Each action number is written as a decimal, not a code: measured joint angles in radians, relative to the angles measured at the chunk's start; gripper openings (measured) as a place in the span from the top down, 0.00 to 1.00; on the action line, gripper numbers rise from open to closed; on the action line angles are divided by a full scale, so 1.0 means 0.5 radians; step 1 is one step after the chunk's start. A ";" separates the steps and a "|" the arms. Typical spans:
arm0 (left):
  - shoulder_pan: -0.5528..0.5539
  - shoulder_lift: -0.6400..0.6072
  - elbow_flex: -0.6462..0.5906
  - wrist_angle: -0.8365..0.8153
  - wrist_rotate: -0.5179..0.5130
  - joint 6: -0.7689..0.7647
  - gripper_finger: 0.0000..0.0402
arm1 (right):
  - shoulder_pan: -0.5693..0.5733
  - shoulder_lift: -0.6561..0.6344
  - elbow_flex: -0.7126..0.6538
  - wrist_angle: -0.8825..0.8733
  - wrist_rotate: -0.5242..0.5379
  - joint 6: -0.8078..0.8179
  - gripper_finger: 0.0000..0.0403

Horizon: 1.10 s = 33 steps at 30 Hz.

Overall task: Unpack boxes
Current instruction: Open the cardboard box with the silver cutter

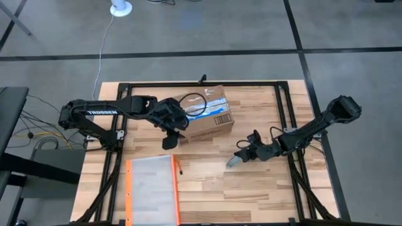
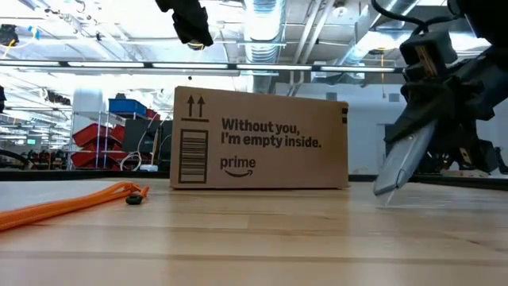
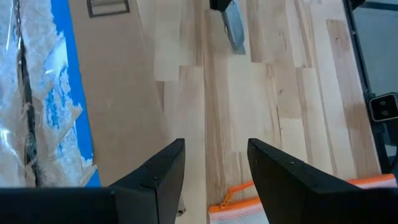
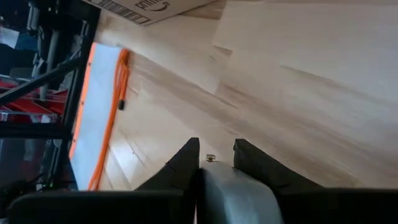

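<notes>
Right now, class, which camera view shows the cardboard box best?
The low view: the box shows its whole printed side. The high view shows its taped top, the left wrist view a close strip, the right wrist view one corner.

The box (image 1: 207, 116) is sitting on the desk (image 1: 270, 188) toward its far edge, near the middle. The left tool (image 1: 171, 139) is hanging just beside the box's near left corner, fingers apart and above the desk. The pouch (image 1: 151, 188) is lying flat at the near left of the desk, just a small gap from the box. The right tool (image 1: 242, 157) is sitting right of the pouch and nearer than the box, gripping a blade (image 1: 233, 162) whose tip is touching the desk.
</notes>
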 joint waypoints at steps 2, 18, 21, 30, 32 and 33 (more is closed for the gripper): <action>0.000 0.000 0.000 -0.013 -0.002 0.000 0.60 | 0.001 -0.002 -0.003 0.029 -0.006 -0.026 0.65; -0.003 0.101 0.000 0.021 -0.083 -0.010 0.60 | -0.103 -0.269 0.341 -0.657 -0.095 -0.924 0.46; -0.021 0.191 0.000 0.048 -0.083 -0.011 0.60 | -0.138 -0.315 0.351 -1.012 -0.069 -1.061 0.47; -0.100 0.428 0.000 0.307 -0.249 -0.238 0.60 | -0.495 -0.497 0.393 -1.291 0.210 -1.779 0.48; -0.101 0.434 0.000 0.315 -0.391 -0.291 0.60 | -0.646 -0.479 0.393 -1.276 0.206 -1.958 0.49; -0.101 0.433 0.000 0.310 -0.471 -0.303 0.60 | -0.719 -0.461 0.393 -1.240 0.188 -2.037 0.49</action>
